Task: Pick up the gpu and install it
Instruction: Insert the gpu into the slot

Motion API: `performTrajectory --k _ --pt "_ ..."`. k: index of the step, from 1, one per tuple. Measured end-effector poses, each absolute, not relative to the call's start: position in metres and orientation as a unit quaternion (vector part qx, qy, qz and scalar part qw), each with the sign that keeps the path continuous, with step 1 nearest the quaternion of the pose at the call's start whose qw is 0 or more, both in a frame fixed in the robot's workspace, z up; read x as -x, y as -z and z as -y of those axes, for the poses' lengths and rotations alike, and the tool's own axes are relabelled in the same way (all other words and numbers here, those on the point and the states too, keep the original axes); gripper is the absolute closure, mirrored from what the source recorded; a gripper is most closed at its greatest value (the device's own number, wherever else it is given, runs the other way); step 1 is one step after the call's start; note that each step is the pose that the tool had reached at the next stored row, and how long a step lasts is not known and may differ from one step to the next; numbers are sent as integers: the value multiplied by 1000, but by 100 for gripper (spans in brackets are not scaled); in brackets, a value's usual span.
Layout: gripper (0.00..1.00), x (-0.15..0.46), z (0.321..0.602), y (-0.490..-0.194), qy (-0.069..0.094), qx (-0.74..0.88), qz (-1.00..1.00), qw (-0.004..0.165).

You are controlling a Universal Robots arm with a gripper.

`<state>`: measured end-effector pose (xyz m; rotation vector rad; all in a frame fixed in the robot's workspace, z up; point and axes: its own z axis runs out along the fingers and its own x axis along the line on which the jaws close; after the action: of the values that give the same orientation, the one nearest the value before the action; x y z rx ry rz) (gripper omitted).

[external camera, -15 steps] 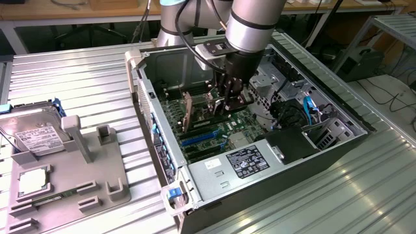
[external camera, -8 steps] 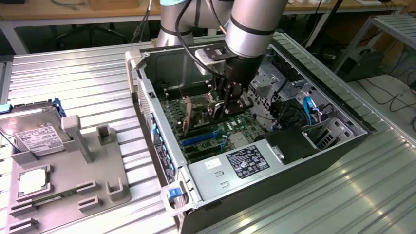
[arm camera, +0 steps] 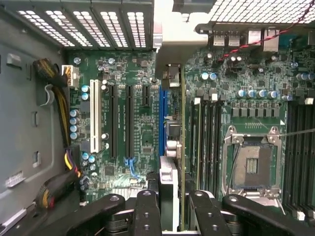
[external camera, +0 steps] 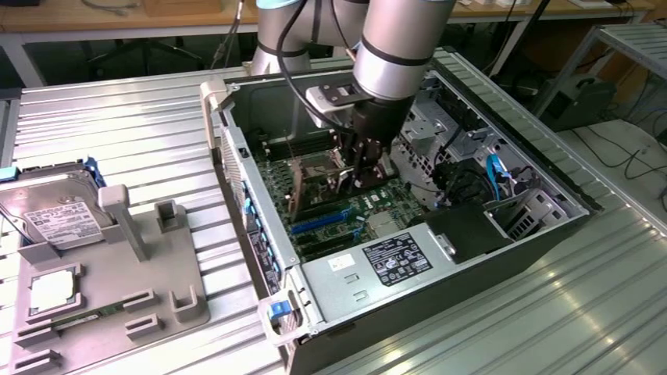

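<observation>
1. The gripper point(external camera: 360, 168) reaches down into the open computer case point(external camera: 542, 183). Its black fingers point(arm camera: 147, 211) are clamped on the gpu point(arm camera: 172, 147), one on each face, and hold it on edge.
2. In the wrist view the card runs parallel to the blue slot point(arm camera: 161, 118) and just beside it, on the side toward the CPU socket point(arm camera: 251, 164). I cannot tell whether its lower edge touches the slot.
3. Risk: if the card sits off the blue slot's line, pressing down would drive its edge onto the motherboard point(arm camera: 142, 128) instead, and the contacts could bend or chip.
4. Risk: the fingers hold only the middle of a long, thin card. It could pivot in the grip and go in slanted, and a skewed entry would jam.
5. Risk: the silver bracket point(arm camera: 170, 76), at the far end of the blue slot from the fingers, could catch on the case's perforated rear wall point(arm camera: 113, 24) and hold that end up.
6. Risk: the memory slots point(arm camera: 206, 132), further from the blue slot than the card, leave little room for the finger on that side.
7. Materials: the card is rigid green circuit board with a thin stamped metal bracket. The slots are long, narrow and hard plastic. The case is sheet steel with punched vents. The desk point(external camera: 125, 133) is ribbed, shiny metal.
</observation>
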<state>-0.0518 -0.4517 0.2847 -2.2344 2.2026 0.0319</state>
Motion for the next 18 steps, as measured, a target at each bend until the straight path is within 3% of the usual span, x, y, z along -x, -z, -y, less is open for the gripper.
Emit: performTrajectory --k 18 --pt "72 70 451 -267 -9 712 -702 2"
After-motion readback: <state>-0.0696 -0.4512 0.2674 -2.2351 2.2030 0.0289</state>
